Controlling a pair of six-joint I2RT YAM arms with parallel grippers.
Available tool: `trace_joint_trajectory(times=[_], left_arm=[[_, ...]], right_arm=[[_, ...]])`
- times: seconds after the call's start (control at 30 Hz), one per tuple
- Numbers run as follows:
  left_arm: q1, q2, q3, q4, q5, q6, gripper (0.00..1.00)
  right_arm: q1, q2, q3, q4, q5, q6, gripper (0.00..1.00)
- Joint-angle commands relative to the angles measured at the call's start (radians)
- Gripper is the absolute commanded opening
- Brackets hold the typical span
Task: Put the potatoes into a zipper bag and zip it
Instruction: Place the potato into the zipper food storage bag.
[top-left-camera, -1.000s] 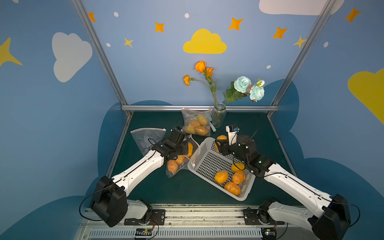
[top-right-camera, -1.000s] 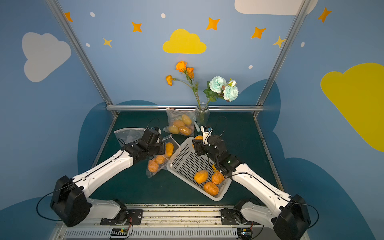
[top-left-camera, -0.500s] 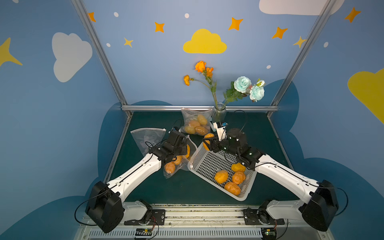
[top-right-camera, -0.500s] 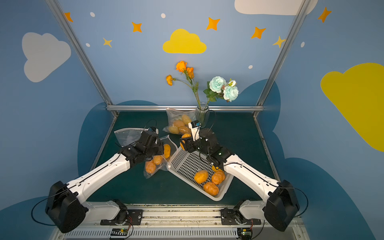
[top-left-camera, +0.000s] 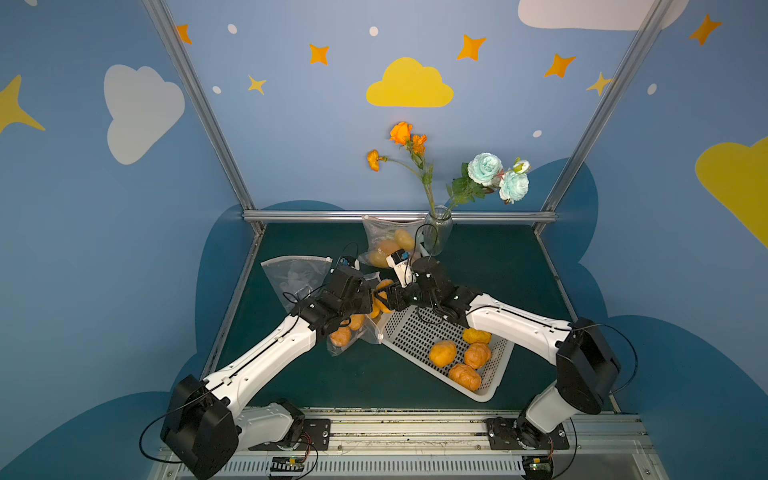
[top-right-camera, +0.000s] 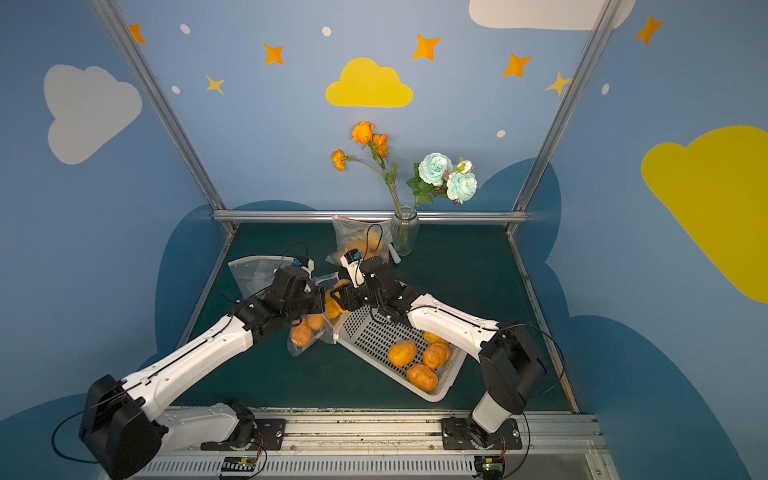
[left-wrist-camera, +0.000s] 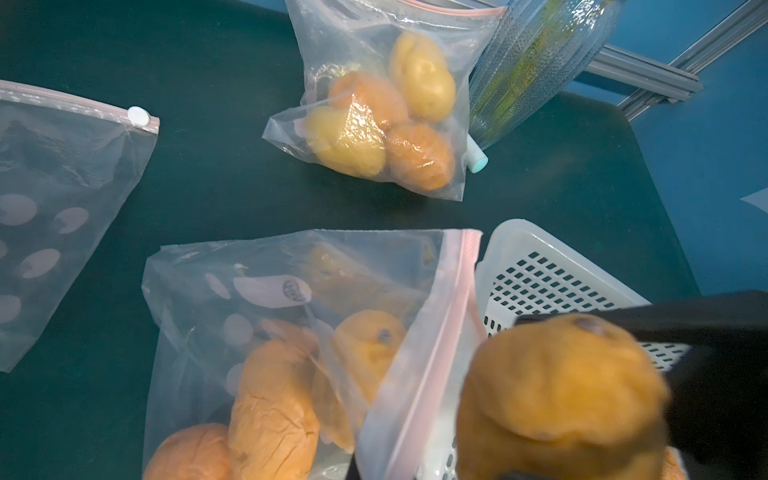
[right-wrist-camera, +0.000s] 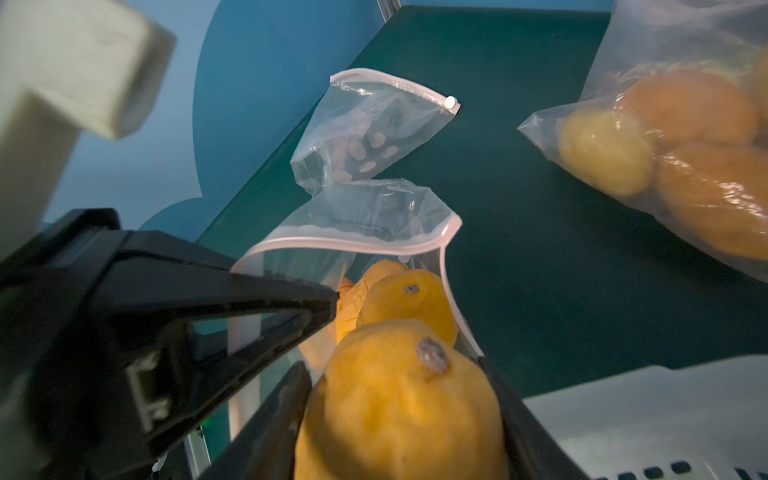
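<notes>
A clear zipper bag (top-left-camera: 353, 332) lies left of the white basket (top-left-camera: 415, 336) and holds several orange potatoes (left-wrist-camera: 270, 407). My left gripper (top-left-camera: 369, 300) is shut on the bag's pink rim (right-wrist-camera: 353, 245) and holds the mouth open. My right gripper (top-left-camera: 384, 297) is shut on one orange potato (right-wrist-camera: 399, 407), right at the open mouth over the basket's corner. The same potato (left-wrist-camera: 561, 386) shows blurred in the left wrist view. Several more potatoes (top-left-camera: 442, 353) lie in the near end of the basket.
A second bag (top-left-camera: 390, 249) filled with potatoes leans at the back beside a glass vase (top-left-camera: 436, 232) of flowers. An empty zipper bag (top-left-camera: 295, 274) lies flat at the left. A small white and teal cylinder (left-wrist-camera: 476, 160) lies by the vase.
My right gripper has carried its potato leftward from over the basket to the mouth of the open bag. My left arm has shifted a little, still holding the rim.
</notes>
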Motion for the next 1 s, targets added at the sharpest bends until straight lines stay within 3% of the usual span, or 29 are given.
trace_joint_trajectory(times=[0.0,0.1,0.17,0.37,0.53,0.67,0.97], left_arm=[[-0.001,-0.042,-0.023,0.06,0.033,0.01,0.04],[-0.001,-0.061,-0.041,0.078,0.032,0.012,0.04],[-0.001,-0.066,-0.043,0.081,0.023,0.012,0.04],[0.001,-0.062,-0.035,0.057,-0.029,-0.005,0.04],[0.005,-0.062,-0.035,0.052,-0.032,-0.012,0.04],[0.005,-0.065,-0.039,0.057,-0.02,-0.01,0.04],[0.006,-0.07,-0.047,0.073,0.007,-0.004,0.04]], right_arm=[[0.009,0.044,0.075,-0.005,-0.026,0.006,0.33],[0.013,0.074,0.106,-0.028,-0.046,0.015,0.34],[0.021,0.077,0.104,-0.017,-0.064,0.013,0.4],[0.068,0.048,0.017,0.081,-0.087,0.006,0.47],[0.104,0.055,-0.014,0.089,-0.022,-0.006,0.72],[0.103,0.065,0.02,0.04,0.005,-0.008,0.85],[0.083,-0.03,0.038,-0.052,0.164,-0.028,0.9]])
